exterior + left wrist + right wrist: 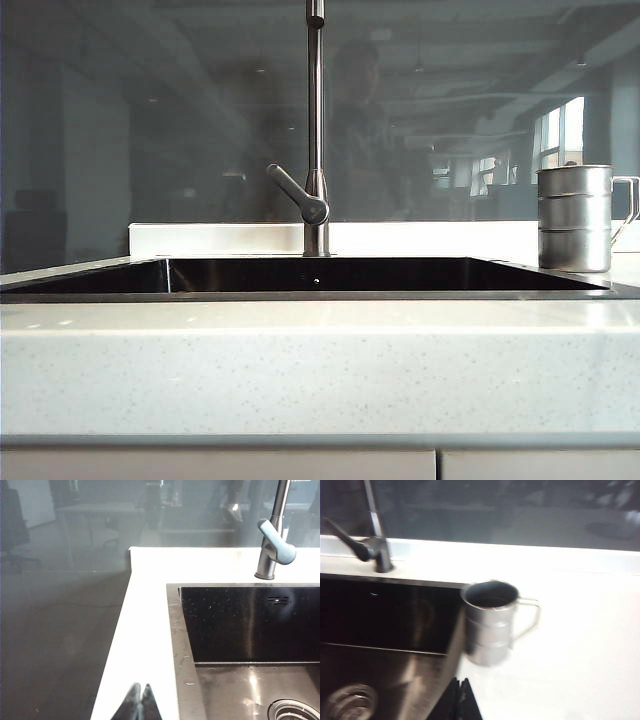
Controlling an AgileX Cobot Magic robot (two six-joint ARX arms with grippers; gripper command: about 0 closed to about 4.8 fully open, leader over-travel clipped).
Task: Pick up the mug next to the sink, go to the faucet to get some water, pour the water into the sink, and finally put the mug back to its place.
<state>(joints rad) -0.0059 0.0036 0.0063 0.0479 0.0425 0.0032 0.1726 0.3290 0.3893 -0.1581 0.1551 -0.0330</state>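
Mug (491,622) stands upright on counter (320,360) just beside sink (300,295) rim, rt of faucet (315,130); w/ left gripper (139,700) & right gripper (460,696) both pressed together, empty, risk: closed tips nudge mug into sink unless spread first.

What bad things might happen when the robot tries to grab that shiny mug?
1. The mug stands right beside the sink edge; a nudge might tip it into the basin.
2. The right end effector is shut, so unless it opens first it may just push the mug.
3. The handle is a thin loop that could slip or snag.
The left end effector, also shut, sits at the sink's far side.
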